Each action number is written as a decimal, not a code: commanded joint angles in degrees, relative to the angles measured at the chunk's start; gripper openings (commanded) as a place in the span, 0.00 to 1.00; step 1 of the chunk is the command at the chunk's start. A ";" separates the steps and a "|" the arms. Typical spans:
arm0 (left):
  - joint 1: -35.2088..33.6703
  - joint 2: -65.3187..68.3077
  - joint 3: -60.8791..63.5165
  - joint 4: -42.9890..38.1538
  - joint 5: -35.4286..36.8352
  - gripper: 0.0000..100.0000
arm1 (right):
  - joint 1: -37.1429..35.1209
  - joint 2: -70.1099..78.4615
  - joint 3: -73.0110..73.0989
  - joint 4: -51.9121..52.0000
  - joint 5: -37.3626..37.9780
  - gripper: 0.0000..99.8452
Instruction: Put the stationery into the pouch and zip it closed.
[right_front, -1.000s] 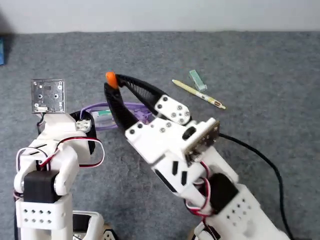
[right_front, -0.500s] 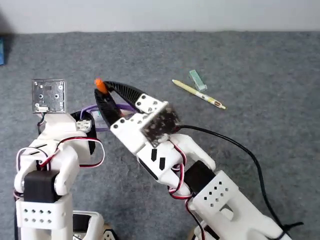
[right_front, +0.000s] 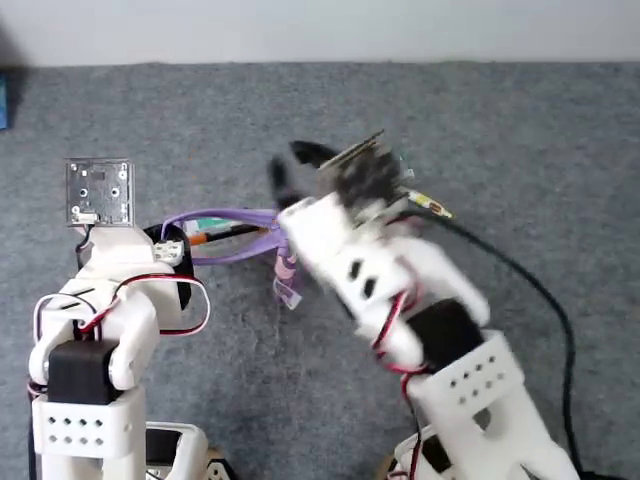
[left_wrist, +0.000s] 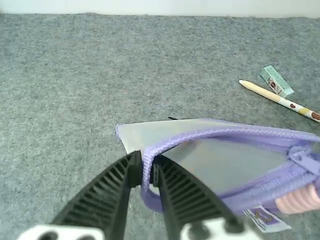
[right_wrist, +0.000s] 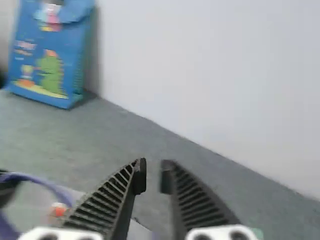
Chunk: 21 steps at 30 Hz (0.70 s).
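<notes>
A purple-rimmed clear pouch (right_front: 240, 240) lies on the grey mat, its mouth held up. My left gripper (left_wrist: 145, 172) is shut on the zipper rim at the pouch's end (left_wrist: 210, 160). An orange-capped pen (right_front: 215, 236) lies inside the pouch beside a green item (right_front: 205, 222). My right gripper (right_front: 290, 165) hangs raised above the pouch's far side, slightly open with nothing between its fingers (right_wrist: 151, 176). A yellow pencil (left_wrist: 280, 97) and a pale green eraser (left_wrist: 276, 80) lie on the mat beyond the pouch; in the high view the right arm covers most of the pencil (right_front: 432, 206).
The pouch's pink zip pull (left_wrist: 296, 201) hangs at the end away from my left gripper. A blue printed bag (right_wrist: 50, 50) leans against the white wall at the mat's far left. Open mat lies to the right of the pencil.
The right gripper carried the orange-capped pen down to the pouch mouth and let it go. The pen now lies inside, and the right arm has swung right.
</notes>
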 joint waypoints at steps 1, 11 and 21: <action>-0.09 0.70 0.13 -0.53 -0.53 0.01 | 9.10 4.53 -5.89 6.99 -0.53 0.07; -0.09 0.70 0.13 -0.35 -0.53 0.01 | 21.32 30.99 -20.13 18.42 -0.53 0.14; 0.09 0.70 0.13 -0.62 -0.53 0.01 | 22.11 61.23 -43.08 22.64 2.90 0.14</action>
